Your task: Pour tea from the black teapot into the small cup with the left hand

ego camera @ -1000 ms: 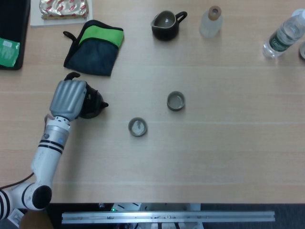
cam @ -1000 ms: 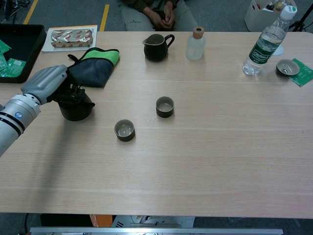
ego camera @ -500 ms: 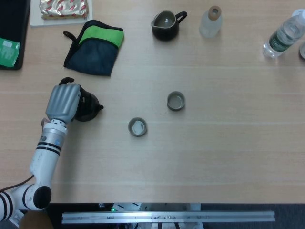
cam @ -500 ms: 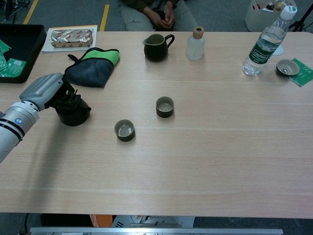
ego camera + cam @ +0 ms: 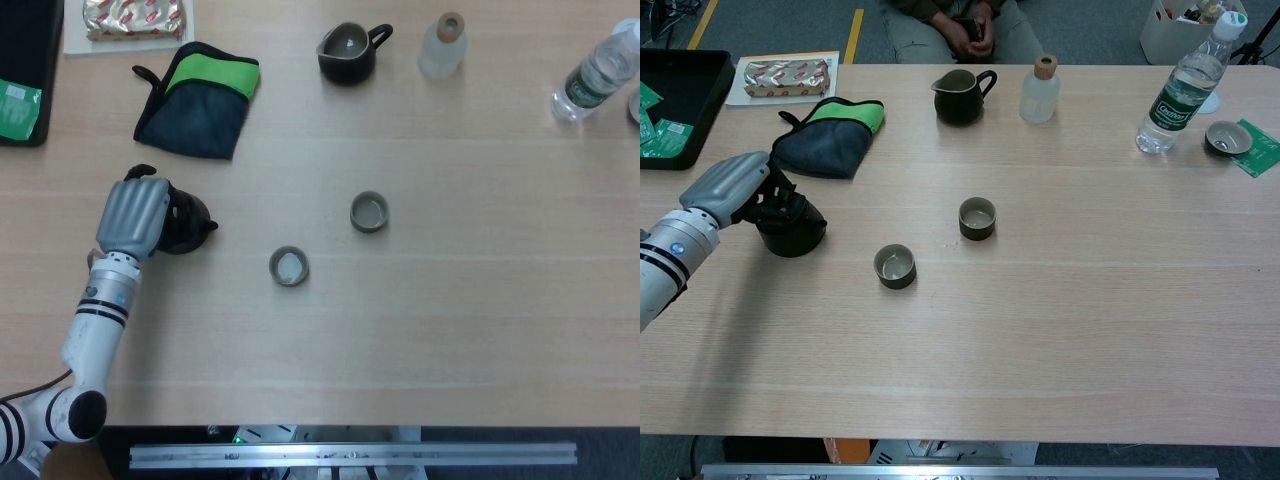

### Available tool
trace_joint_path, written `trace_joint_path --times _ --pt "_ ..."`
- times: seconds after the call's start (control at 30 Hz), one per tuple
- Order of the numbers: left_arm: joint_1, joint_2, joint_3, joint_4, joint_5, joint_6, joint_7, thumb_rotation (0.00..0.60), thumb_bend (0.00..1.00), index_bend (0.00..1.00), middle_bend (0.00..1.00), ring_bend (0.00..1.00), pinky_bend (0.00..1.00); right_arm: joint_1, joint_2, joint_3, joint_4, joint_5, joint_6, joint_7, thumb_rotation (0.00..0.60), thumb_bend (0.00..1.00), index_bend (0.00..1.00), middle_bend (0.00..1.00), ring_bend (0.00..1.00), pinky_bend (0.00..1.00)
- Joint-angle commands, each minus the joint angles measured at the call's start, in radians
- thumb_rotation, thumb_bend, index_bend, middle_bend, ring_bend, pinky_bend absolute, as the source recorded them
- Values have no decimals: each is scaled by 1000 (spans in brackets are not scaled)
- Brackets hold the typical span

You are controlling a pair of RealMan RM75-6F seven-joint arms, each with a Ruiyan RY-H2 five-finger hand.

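Low at the left of the pale wood surface, the black teapot stands upright with the left hand curled around its left side, two small cups well right, grey floor beyond.

A broad desk of pale wood grain fills nearly the whole scene, evenly lit, with only soft shadows. Beyond its far edge lies a grey floor marked with yellow tape lines. A seated person waits just behind the desk, hands clasped. A metal rail runs along the near edge.
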Motion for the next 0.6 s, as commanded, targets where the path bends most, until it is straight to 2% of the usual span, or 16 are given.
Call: trace_joint_path --times 0.03,0.27,0.4,0.6 --pt "0 8 -3 -17 -12 -2 8 381 458 725 731 552 199 0 0 0 0 0 0 0 600 112 267 355 287 318" --pt "1 14 -14 -40 -19 6 0 242 338 611 612 393 199 1 -1 1 0 0 1 1 600 112 267 355 287 319" --pt "-1 20 -19 -56 -25 0 -9 220 326 553 552 346 199 0 -1 1 1 1 3 2 600 112 267 355 287 323" --pt "-4 29 -28 -71 -25 -3 -27 197 318 433 403 230 199 0 -1 2 1 0 3 4 600 112 267 355 287 325"
